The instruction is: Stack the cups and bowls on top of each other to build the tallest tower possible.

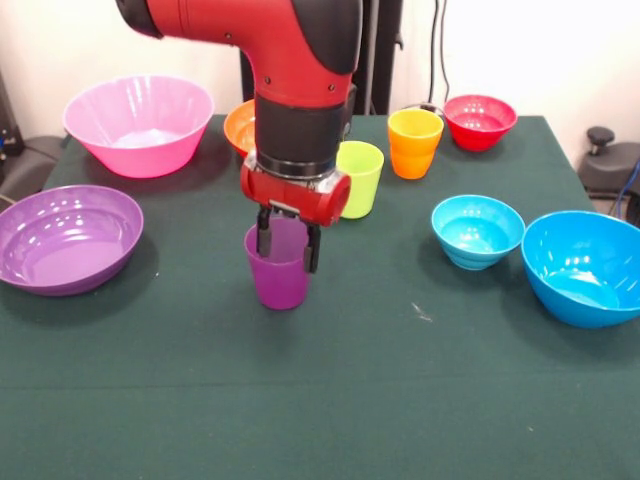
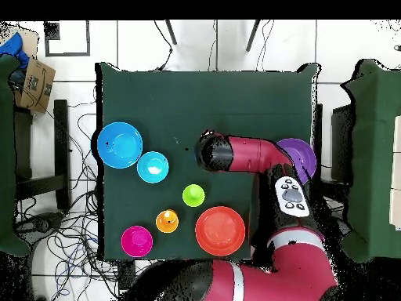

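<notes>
The purple cup (image 1: 280, 280) stands upright on the green table (image 1: 400, 400), in the middle. My gripper (image 1: 288, 243) hangs straight over it, open, with its fingers (image 1: 264, 234) down at either side of the cup's rim. In the overhead view the arm hides this cup. The lime green cup (image 1: 360, 178) (image 2: 193, 195) and the orange cup (image 1: 414, 142) (image 2: 167, 222) stand upright behind. The bowls stand apart: big pink (image 1: 140, 122), shallow purple (image 1: 62, 238) (image 2: 301, 155), orange (image 1: 238, 126) (image 2: 220, 230), small red (image 1: 480, 121) (image 2: 137, 241), small light blue (image 1: 477, 230) (image 2: 153, 167), big blue (image 1: 588, 265) (image 2: 119, 145).
Nothing is stacked on anything. Chairs and cables lie around the table in the overhead view. The arm (image 2: 251, 157) reaches across the table from the base and hides the pink bowl from above.
</notes>
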You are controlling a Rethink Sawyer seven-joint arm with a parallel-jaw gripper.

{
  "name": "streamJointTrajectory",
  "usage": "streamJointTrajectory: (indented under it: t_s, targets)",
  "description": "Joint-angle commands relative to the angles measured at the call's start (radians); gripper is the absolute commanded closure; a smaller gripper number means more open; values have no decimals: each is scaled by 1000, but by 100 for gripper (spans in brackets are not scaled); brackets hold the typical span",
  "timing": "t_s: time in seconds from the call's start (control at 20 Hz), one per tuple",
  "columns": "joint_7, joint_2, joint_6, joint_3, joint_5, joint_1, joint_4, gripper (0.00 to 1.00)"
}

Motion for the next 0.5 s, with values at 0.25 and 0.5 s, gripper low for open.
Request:
streamJointTrajectory:
  t_s: [0.25,0.5]
  targets:
    - [90,-120,175,33,95,71,47,0]
    - [83,-153,225,25,128,85,54,0]
